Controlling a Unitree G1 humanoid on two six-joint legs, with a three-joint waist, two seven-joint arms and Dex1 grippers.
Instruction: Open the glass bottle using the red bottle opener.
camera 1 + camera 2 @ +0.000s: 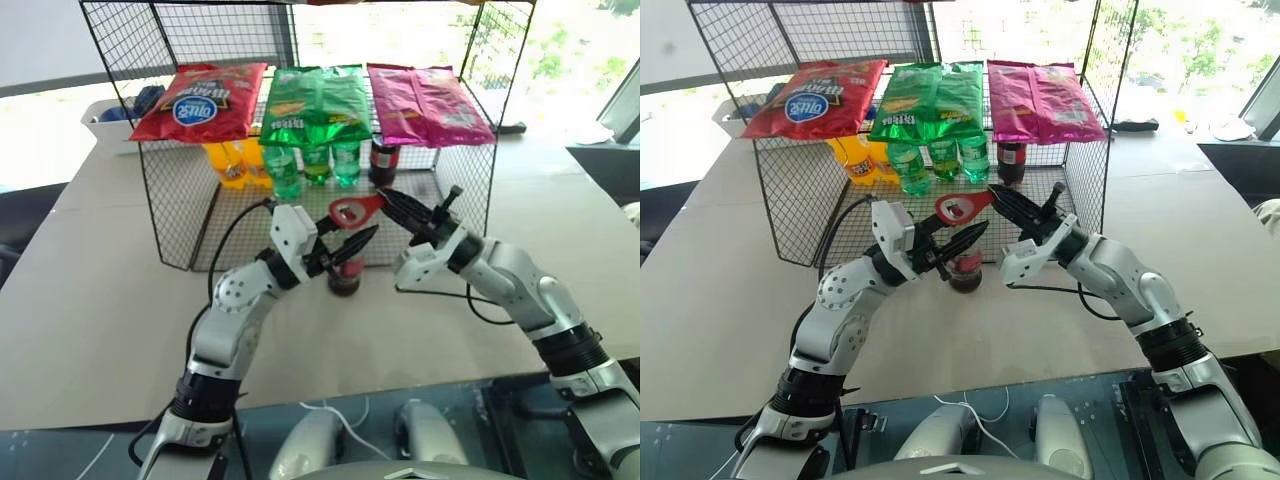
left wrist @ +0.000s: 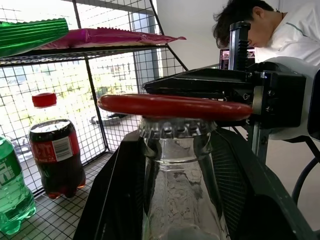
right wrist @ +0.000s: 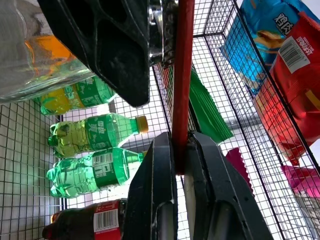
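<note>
Red flat ring-headed bottle opener [image 1: 357, 211], clenched in my right gripper [image 1: 395, 204], lies level atop the small clear glass bottle [image 2: 180, 190], mid-frame; left gripper [image 1: 350, 250] grasps its neck.

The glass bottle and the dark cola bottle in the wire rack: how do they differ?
The glass bottle is clear glass with a crimped metal cap, and the left gripper holds it in front of the wire rack. The dark cola bottle is wider, has a red screw cap, and stands untouched inside the rack. Both are upright and capped.
</note>
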